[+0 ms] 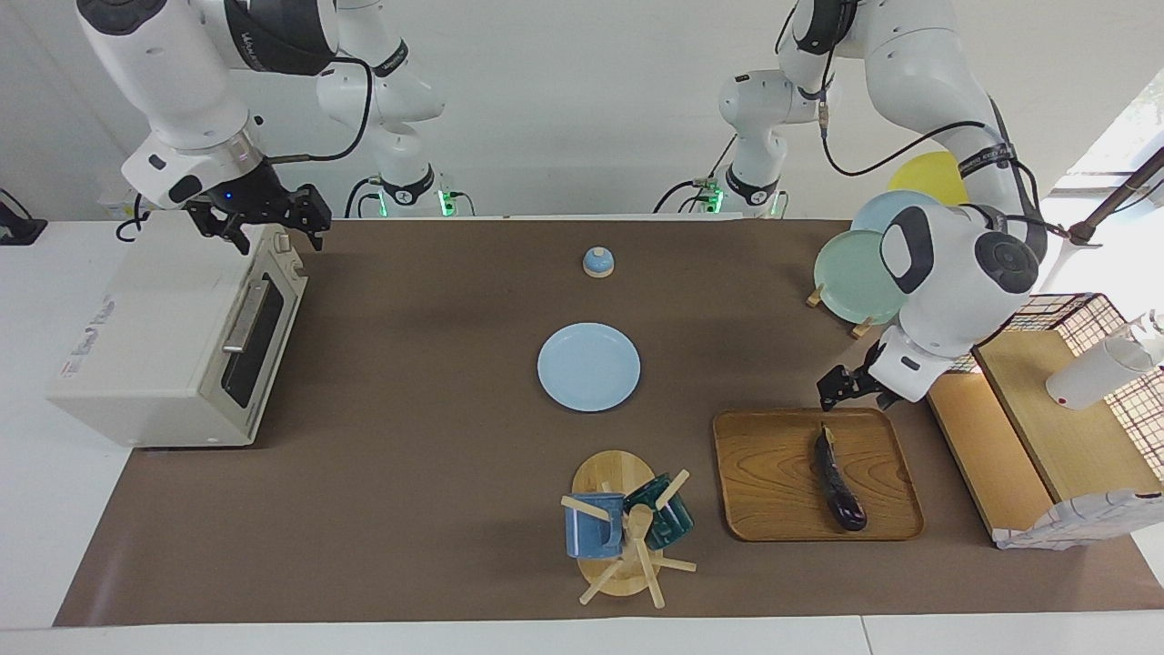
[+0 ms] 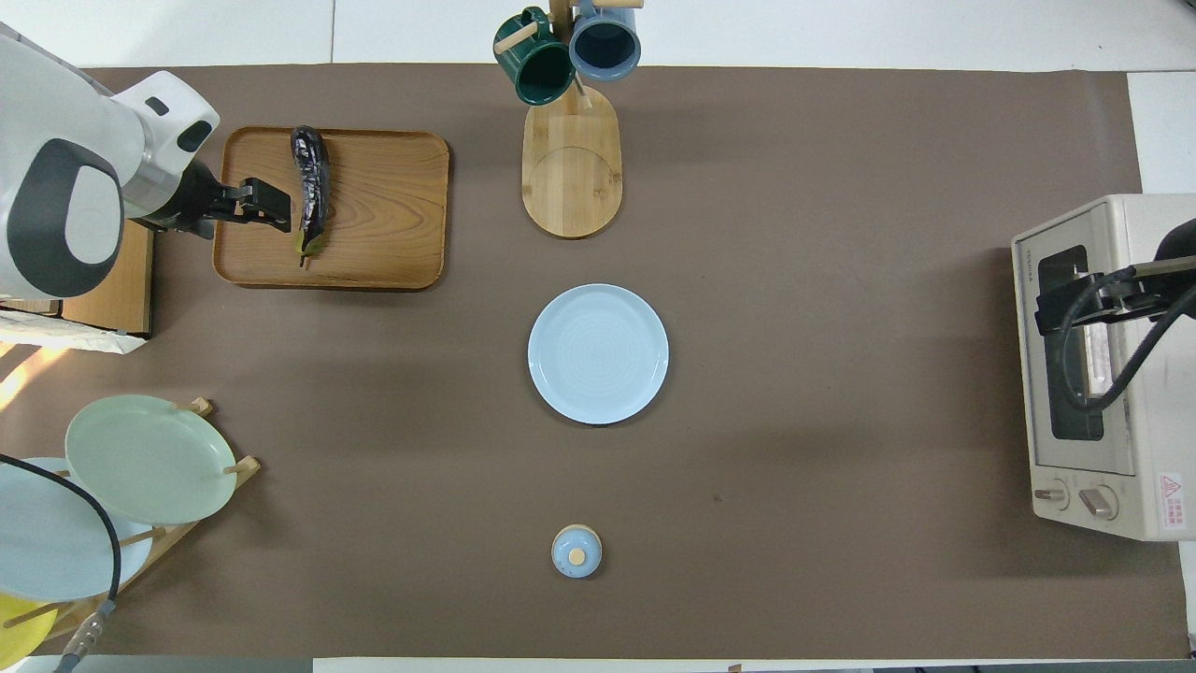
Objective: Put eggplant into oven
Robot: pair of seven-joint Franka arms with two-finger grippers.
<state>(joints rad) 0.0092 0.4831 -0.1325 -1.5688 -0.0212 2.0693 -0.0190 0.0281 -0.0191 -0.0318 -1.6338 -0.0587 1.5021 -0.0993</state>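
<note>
The dark purple eggplant (image 1: 838, 482) lies on a wooden tray (image 1: 773, 473) toward the left arm's end of the table; it also shows in the overhead view (image 2: 310, 182) on the tray (image 2: 383, 206). My left gripper (image 1: 855, 393) is open and hangs over the tray, just beside the eggplant's stem end (image 2: 271, 206), not touching it. The cream-white oven (image 1: 173, 346) stands at the right arm's end with its glass door shut (image 2: 1074, 374). My right gripper (image 1: 277, 238) is open and empty above the oven's top front edge (image 2: 1051, 304).
A light blue plate (image 1: 588, 367) lies mid-table. A mug tree (image 1: 627, 532) with a blue and a green mug stands beside the tray. A small blue knobbed lid (image 1: 597, 262) sits nearer the robots. A plate rack (image 1: 859, 273), wooden shelf (image 1: 1046, 428) and wire basket are at the left arm's end.
</note>
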